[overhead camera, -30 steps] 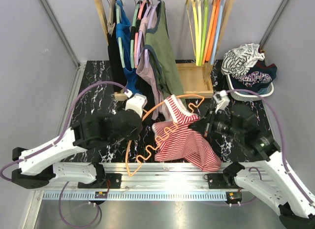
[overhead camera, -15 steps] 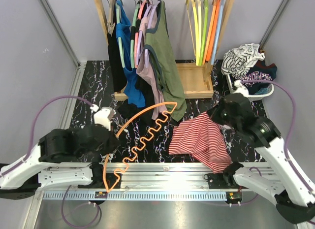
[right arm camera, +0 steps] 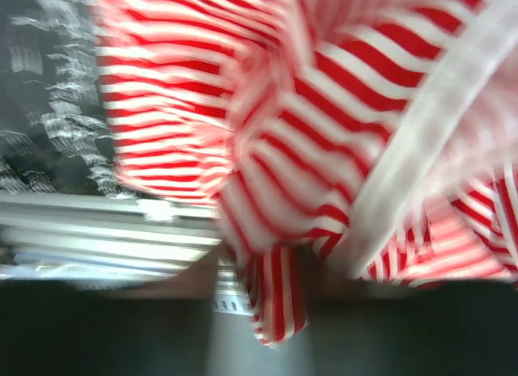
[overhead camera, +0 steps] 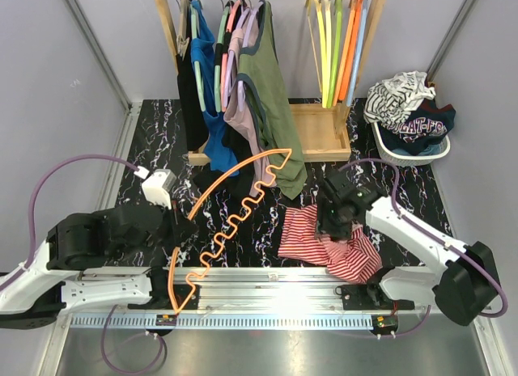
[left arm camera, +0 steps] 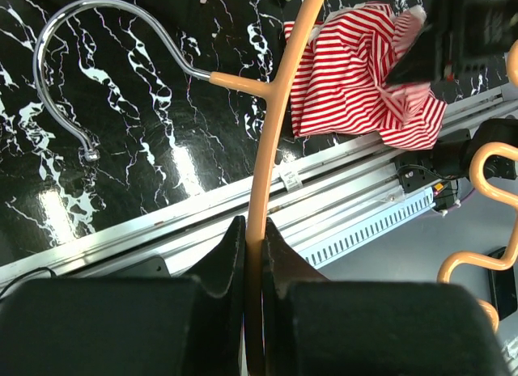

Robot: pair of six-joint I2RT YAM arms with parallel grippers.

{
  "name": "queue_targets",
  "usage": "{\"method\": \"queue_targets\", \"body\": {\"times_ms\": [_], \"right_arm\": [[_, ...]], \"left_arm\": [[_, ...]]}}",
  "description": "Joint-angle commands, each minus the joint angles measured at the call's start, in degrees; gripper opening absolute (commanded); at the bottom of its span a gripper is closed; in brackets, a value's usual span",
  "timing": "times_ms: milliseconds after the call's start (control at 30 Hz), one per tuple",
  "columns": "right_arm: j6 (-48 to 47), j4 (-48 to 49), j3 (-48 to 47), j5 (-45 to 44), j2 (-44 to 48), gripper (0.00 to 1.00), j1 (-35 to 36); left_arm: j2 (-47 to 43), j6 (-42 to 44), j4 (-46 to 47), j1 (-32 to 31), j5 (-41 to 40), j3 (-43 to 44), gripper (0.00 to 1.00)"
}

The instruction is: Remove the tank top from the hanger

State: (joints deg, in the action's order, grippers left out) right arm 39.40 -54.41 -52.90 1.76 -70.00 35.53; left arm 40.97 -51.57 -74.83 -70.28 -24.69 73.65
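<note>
Orange wire catches the eye first from above: the hanger slants from the front edge up toward the middle of the black marbled surface. The left end effector grips it low on its curved side. It carries no cloth. The red-and-white striped tank top lies bunched near the front edge, right of centre, apart from the hanger. The right end effector is pressed down into it. A wooden clothes rack stands at the far edge, and a basket of clothes sits in the far right corner.

From the left wrist, the end effector is clamped tight on the hanger, whose metal hook arches over the surface. The tank top lies beyond.

From the right wrist, all is blurred stripes. A fold of the tank top lies between the parting fingers of the end effector.
</note>
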Motion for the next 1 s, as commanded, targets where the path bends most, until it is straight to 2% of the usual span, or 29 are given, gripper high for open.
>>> {"method": "queue_targets", "body": {"times_ms": [0, 33, 67, 233, 267, 367, 433, 500, 533, 600, 633, 667, 700, 800, 867, 900, 967], "right_arm": [[6.98, -1.42, 5.34, -6.92, 4.69, 0.68, 1.21], [8.05, -0.35, 8.40, -7.12, 4.96, 0.89, 1.21], [9.11, 0.88, 9.74, -7.12, 4.26, 1.00, 1.12], [12.20, 12.56, 15.02, -6.94, -4.25, 1.00, 1.30], [14.37, 10.75, 12.94, -9.29, -8.53, 1.00, 2.08], [18.95, 7.05, 9.23, -12.21, -13.75, 1.00, 3.67], [19.84, 8.26, 9.57, -11.43, -13.07, 1.00, 3.85], [18.44, 13.86, 11.32, -9.07, -10.34, 0.89, 3.76], [18.43, 15.46, 12.29, -8.62, -9.73, 0.68, 3.76], [18.00, 19.76, 12.56, -8.35, -10.50, 0.38, 3.76], [17.47, 20.04, 11.00, -7.92, -11.56, 0.16, 3.50], [15.90, 19.53, 9.68, -7.04, -13.83, 0.06, 3.41], [15.19, 17.78, 8.18, -6.86, -14.72, 0.00, 3.32], [14.92, 11.91, 3.52, -10.69, -12.46, 0.00, 3.06], [15.18, 8.55, 0.71, -14.57, -6.77, 0.00, 1.40], [14.40, 6.53, -0.17, -17.20, -4.82, 0.00, -3.05], [9.51, 6.69, -2.63, -16.10, -0.33, 0.00, -9.92]], "left_arm": [[-0.19, 1.47, 5.39, 0.06, -2.47, 3.08, 0.00], [-0.10, 1.65, 5.48, 0.06, -2.64, 2.99, 0.00], [0.07, 1.91, 5.57, 0.06, -2.56, 2.99, 0.00], [0.60, 3.05, 6.09, 0.06, -2.91, 2.73, 0.00], [0.60, 3.14, 6.36, 0.06, -2.82, 2.47, 0.00], [0.51, 3.41, 6.71, 0.14, -2.91, 1.94, 0.00], [0.34, 3.41, 7.32, 0.06, -2.82, 1.50, 0.00], [0.25, 3.58, 7.94, 0.14, -2.56, 1.15, 0.00], [0.16, 3.67, 7.94, 0.14, -2.65, 1.06, 0.00], [0.07, 3.67, 8.12, 0.14, -2.73, 0.89, 0.00], [0.07, 3.85, 8.29, 0.14, -2.73, 0.80, 0.00], [-0.10, 3.85, 8.21, 0.06, -2.73, 0.97, 0.00], [-0.19, 3.76, 8.21, 0.06, -2.65, 1.06, 0.00], [-0.89, 3.06, 7.16, 0.06, -2.56, 1.41, 0.00], [-2.11, 2.44, 6.80, 0.06, -2.12, 1.33, 0.00], [-2.65, 2.01, 6.97, 0.14, -1.86, 1.06, 0.00], [-3.96, 2.18, 8.37, 0.14, -0.72, -0.08, 0.00]]}}
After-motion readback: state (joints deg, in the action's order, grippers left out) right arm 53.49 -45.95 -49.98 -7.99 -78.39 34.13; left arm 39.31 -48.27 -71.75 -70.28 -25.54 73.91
